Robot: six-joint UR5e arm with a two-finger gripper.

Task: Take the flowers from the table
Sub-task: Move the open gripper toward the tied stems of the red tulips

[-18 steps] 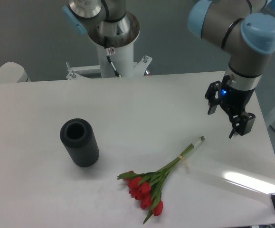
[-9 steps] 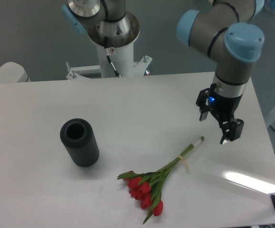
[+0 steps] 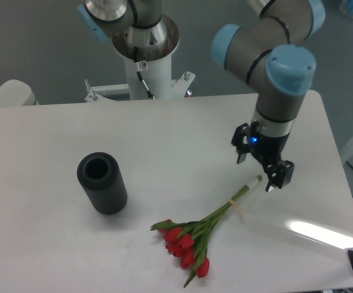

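The flowers (image 3: 196, 235), a small bunch of red tulips with long green stems tied together, lie on the white table (image 3: 164, 140) at the front right, heads toward the front and stem ends pointing up and right. My gripper (image 3: 257, 173) is open and empty. It hangs well above the table, high over the stem tips. It does not touch the stems.
A black ribbed cylinder vase (image 3: 102, 183) stands upright on the left half of the table, well left of the flowers. The arm's base column (image 3: 146, 67) rises behind the table's far edge. The table's right edge lies close to the gripper.
My gripper has moved left and slightly down, from near the table's right edge to high above the stem tips. The flowers and the vase have not moved.
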